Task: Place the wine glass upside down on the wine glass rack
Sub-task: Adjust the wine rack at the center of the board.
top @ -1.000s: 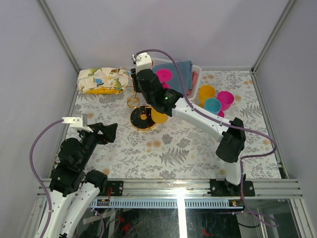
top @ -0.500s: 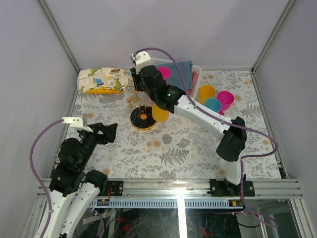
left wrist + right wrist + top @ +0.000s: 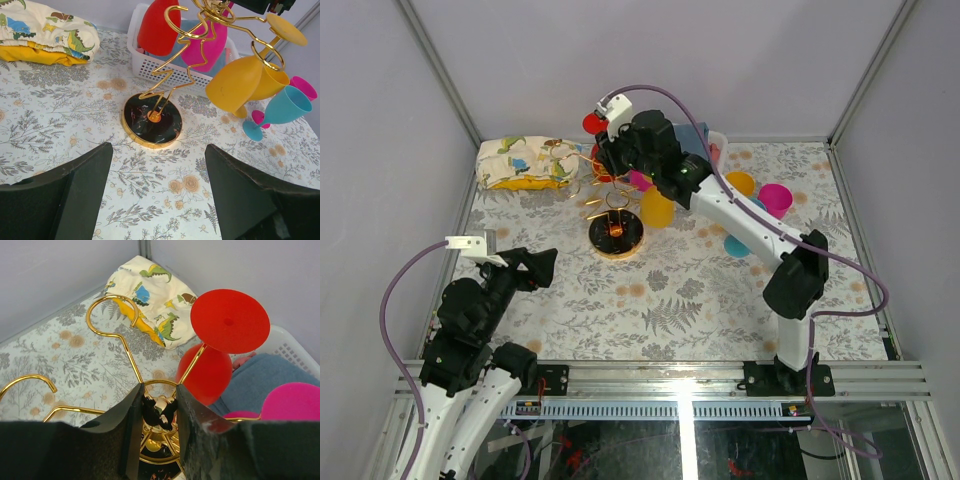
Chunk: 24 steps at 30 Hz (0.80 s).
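Grip first: right gripper (image 3: 159, 412) clamped on the knob at the top of the wine glass rack (image 3: 150, 125), one finger on each side of the central post. No glass between those fingers, only gold wire. Turning the rack round by its top, though a thin stand loaded with glasses on one side looks easy to tip. Base seems to sit flat on the flowered table (image 3: 60, 130). Post appears to lean right in the left wrist view, but can't tell real tilt from camera angle.

Left gripper (image 3: 157, 172) parked near and left, fingers spread wide with nothing in them. Well apart from the rack, so likely just staying out of the way.

Now the glasses:
- Yellow wine glass (image 3: 232, 82) hanging bowl-down from a loop arm on the right side of the rack, foot caught above the loop. Slanted rather than plumb.
- Red wine glass (image 3: 210, 372) and pink wine glass (image 3: 207, 45) hung the same way on the far side, above the white basket (image 3: 165, 72).
- Teal wine glass (image 3: 287, 105) upright on the table to the right, not hung yet.

Would call the hanging part done for the yellow one. Careful letting go of that knob, given the weight hanging out to one side.
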{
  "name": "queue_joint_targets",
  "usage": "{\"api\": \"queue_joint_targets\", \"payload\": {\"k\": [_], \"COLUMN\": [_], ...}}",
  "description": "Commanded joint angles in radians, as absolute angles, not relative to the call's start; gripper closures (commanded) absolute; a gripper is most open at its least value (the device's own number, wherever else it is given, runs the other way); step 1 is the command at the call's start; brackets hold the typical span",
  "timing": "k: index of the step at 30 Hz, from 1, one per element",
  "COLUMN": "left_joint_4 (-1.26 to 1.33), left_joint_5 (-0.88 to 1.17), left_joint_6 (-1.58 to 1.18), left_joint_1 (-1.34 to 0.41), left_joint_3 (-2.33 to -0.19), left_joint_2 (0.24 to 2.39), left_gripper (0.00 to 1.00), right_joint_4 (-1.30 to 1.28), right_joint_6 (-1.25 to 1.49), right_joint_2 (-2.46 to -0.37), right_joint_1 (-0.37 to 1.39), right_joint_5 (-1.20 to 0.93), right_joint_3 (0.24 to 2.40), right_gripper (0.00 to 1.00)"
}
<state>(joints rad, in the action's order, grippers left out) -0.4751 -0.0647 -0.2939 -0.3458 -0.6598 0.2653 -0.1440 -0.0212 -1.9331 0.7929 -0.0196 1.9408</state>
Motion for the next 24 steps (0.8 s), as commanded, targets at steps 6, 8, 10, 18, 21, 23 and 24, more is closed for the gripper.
{"api": "queue_joint_targets", "payload": {"k": [6, 8, 10, 18, 21, 23, 24], "left_joint_4": [-0.46, -0.46, -0.46, -0.46, -0.46, -0.46, -0.46], "left_joint_5": [-0.078, -0.079, -0.08, -0.078, -0.078, -0.078, -0.078], "left_joint_6": [-0.301, -0.301, -0.301, -0.301, -0.301, -0.301, -0.301], "left_joint_1": [-0.341, -0.341, -0.34, -0.341, -0.341, -0.341, -0.341], "left_joint_3": [-0.663, -0.662, -0.663, -0.663, -0.663, -0.663, -0.663], "left_joint_2": [0.267, 0.265, 0.265, 0.268, 0.268, 0.267, 0.267], "left_gripper": [0.25, 0.25, 0.25, 0.25, 0.25, 0.25, 0.25], "right_joint_4": [-0.268, -0.303, -0.335, -0.318, -0.267, -0.241, -0.233], "right_joint_6": [-0.209, -0.236, -0.259, -0.237, -0.215, -0.199, -0.193], "right_joint_2": [-1.948, -1.966, -1.982, -1.982, -1.946, -1.919, -1.906], "right_joint_1": [0.724, 0.718, 0.713, 0.707, 0.707, 0.707, 0.707], "right_joint_5": [-0.343, -0.381, -0.418, -0.401, -0.369, -0.349, -0.334], "right_joint_3": [2.076, 2.107, 2.139, 2.117, 2.076, 2.063, 2.06], "right_gripper": [1.0, 1.0, 1.0, 0.73, 0.59, 0.53, 0.48]}}
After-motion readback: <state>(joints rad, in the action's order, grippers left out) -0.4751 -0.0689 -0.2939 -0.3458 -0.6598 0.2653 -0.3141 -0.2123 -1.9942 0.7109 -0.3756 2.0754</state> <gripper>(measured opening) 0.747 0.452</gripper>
